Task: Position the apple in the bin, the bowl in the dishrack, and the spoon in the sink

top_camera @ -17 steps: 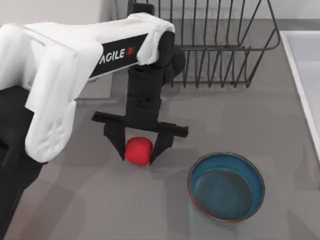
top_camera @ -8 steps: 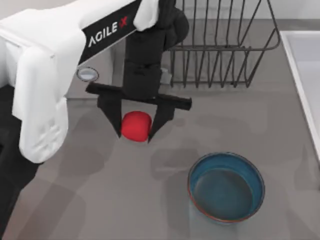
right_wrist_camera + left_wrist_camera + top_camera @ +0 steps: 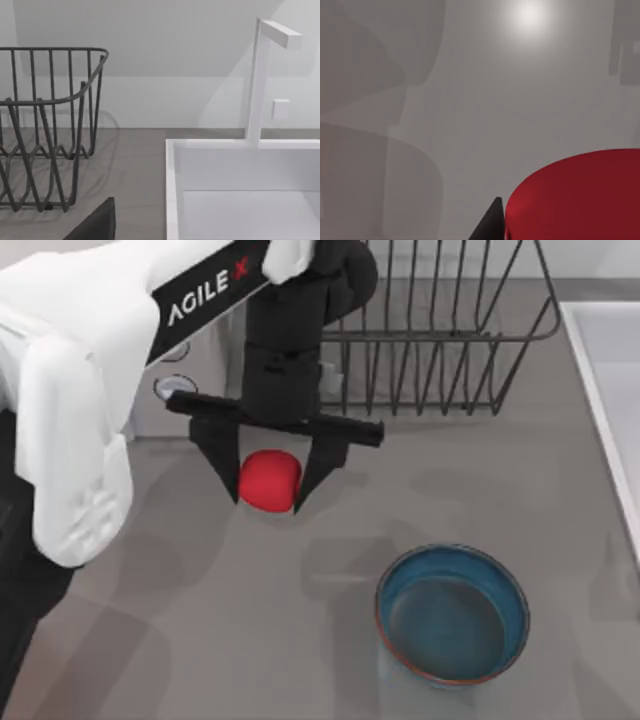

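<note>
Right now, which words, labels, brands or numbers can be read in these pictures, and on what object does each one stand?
"AGILE X": white letters with a red X, on the black panel along the left arm, in the top view.
No other text is readable: the apple, the bowl, the dishrack and the sink carry none.

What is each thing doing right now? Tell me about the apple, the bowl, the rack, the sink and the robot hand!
apple: held between the fingers of the left gripper, lifted off the table.
bowl: upright on the table, nothing in it.
dishrack: standing upright, no dishes in the part that shows.
sink: nothing in the part of the basin that shows.
left gripper: shut on the apple.
</note>
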